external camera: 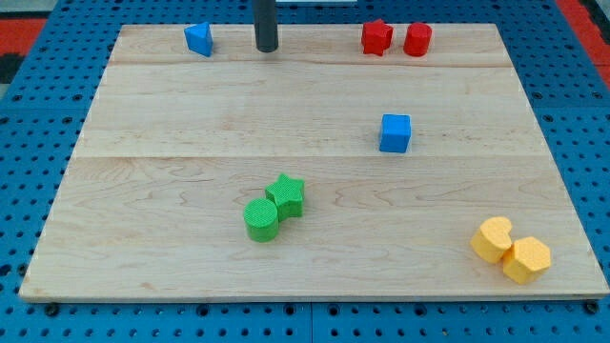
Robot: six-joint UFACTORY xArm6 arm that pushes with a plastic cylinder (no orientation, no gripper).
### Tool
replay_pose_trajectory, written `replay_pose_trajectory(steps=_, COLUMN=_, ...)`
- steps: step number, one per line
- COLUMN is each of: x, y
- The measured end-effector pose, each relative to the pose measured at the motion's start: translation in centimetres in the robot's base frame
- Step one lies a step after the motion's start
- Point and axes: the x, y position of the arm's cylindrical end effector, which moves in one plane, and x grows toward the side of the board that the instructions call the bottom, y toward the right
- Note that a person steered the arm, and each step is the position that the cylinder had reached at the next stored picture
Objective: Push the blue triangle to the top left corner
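Observation:
The blue triangle stands near the board's top edge, left of centre and some way in from the top left corner. My tip rests on the board at the view's top, a short gap to the right of the blue triangle and not touching it. The dark rod rises from it out of the view's top.
A red star and a red cylinder sit side by side at the top right. A blue cube lies right of centre. A green cylinder touches a green star at lower centre. Two yellow blocks sit at the bottom right.

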Motion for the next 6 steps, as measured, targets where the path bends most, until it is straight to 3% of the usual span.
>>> replay_pose_trajectory(steps=2, x=-0.4, y=-8.6)
replay_pose_trajectory(steps=4, x=0.0, y=-11.5)
replay_pose_trajectory(steps=5, x=6.6, y=-7.5)
replay_pose_trajectory(steps=6, x=16.6, y=-8.9)
